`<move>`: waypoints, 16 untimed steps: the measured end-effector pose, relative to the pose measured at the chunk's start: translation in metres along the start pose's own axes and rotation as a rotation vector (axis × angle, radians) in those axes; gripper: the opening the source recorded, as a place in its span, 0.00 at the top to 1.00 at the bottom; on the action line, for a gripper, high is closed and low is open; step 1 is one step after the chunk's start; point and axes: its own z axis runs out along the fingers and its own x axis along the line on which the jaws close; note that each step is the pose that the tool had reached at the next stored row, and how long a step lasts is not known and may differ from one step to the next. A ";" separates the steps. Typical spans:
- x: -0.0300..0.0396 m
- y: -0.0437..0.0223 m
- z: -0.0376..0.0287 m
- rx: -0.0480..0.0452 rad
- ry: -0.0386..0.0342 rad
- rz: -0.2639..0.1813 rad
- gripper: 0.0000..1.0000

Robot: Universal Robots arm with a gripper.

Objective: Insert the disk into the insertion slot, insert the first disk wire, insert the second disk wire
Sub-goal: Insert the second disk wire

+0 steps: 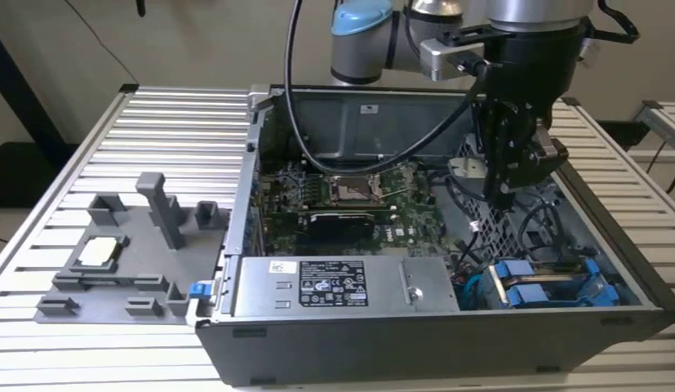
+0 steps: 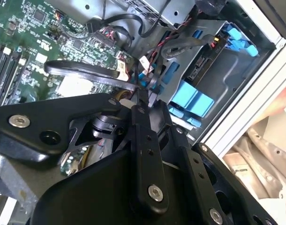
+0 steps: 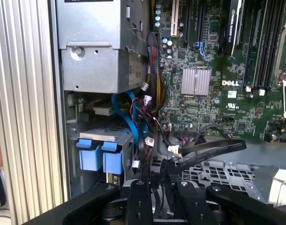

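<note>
My gripper (image 1: 499, 196) hangs inside the open computer case, over its right side in the exterior view. Its fingers stand close together in both wrist views, still slightly open around the end of a flat black disk wire (image 2: 82, 70) that loops over the motherboard. The same wire (image 3: 213, 146) runs to the fingertips (image 3: 146, 174). The disk (image 2: 201, 68) sits in the insertion slot of the grey drive cage (image 2: 227, 77), connector edge facing out, with blue carrier tabs (image 3: 101, 157) beside it. The cage (image 1: 582, 282) lies in front of the gripper (image 2: 145, 93).
A grey labelled power-supply box (image 1: 326, 286) fills the case's front. The motherboard (image 1: 337, 204) with its square socket lies behind it. Loose red, black and blue wires (image 3: 143, 112) bunch between cage and board. A grey fixture (image 1: 131, 253) stands on the slatted table at the exterior view's left.
</note>
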 end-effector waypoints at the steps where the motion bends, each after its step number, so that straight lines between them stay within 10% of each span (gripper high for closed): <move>1: 0.0000 0.0001 0.0006 0.0009 0.0024 0.000 0.73; 16: 0.0002 0.0008 0.0051 0.0143 0.0060 0.001 0.82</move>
